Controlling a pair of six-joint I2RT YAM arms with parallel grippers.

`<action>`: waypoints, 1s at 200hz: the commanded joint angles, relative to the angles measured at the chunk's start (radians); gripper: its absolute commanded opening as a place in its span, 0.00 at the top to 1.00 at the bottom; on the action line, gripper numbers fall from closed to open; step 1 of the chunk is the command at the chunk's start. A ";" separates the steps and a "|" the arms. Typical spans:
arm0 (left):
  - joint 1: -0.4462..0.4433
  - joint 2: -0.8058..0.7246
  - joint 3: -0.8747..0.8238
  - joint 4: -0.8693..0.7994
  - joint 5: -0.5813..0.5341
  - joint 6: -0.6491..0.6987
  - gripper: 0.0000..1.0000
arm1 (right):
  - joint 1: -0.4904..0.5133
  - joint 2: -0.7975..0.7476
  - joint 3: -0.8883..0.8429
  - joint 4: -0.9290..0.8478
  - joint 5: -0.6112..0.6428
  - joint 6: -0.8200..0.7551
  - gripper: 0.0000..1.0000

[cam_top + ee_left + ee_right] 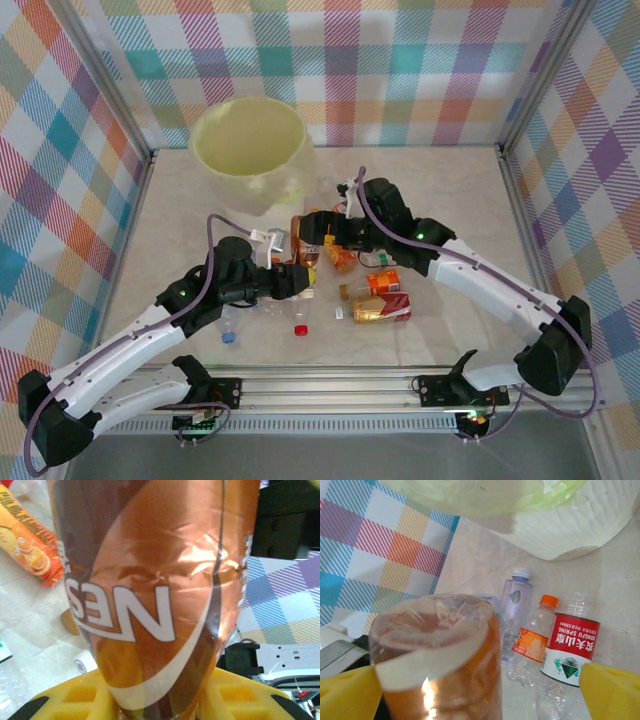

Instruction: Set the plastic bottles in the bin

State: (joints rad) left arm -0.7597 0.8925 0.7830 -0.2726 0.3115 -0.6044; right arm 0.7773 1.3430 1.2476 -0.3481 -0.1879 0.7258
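The pale-yellow bin (250, 140) stands at the back left, and its bag hangs across the top of the right wrist view (560, 530). My left gripper (297, 280) (160, 695) is shut on a brown-labelled bottle (150, 590), which sits between the yellow pads (75, 695). My right gripper (322, 235) (475, 690) is open, with its pads (610, 690) wide apart. An amber bottle (435, 655) (305, 226) rests against the left pad, base pointing toward the camera. More bottles lie on the table: an orange-labelled one (385, 283), a red-brown one (380, 310) and a clear one with a blue cap (228, 332).
Ahead of the right gripper, near the bin, lie a clear white-capped bottle (516, 595), an orange-capped one (535, 640) and a red-labelled one (572, 647). An orange-labelled bottle (30, 550) lies right of the left gripper. A red-capped clear bottle (300, 329) sits near the front. Checked walls enclose the table.
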 commanded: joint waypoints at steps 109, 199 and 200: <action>0.194 0.186 0.559 -0.445 0.051 0.178 0.70 | -0.027 -0.089 0.263 -0.409 0.404 -0.246 0.00; 0.440 0.536 1.101 -0.741 0.084 0.346 0.66 | -0.026 -0.175 0.200 -0.161 0.126 -0.462 0.00; 0.443 0.541 1.105 -0.743 0.083 0.348 0.66 | -0.026 -0.176 0.201 -0.160 0.122 -0.463 0.00</action>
State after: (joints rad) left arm -0.3729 1.3682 1.7908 -0.9157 0.3756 -0.3206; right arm 0.7502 1.1992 1.4517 -0.5980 0.0402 0.3378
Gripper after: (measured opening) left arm 0.342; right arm 0.996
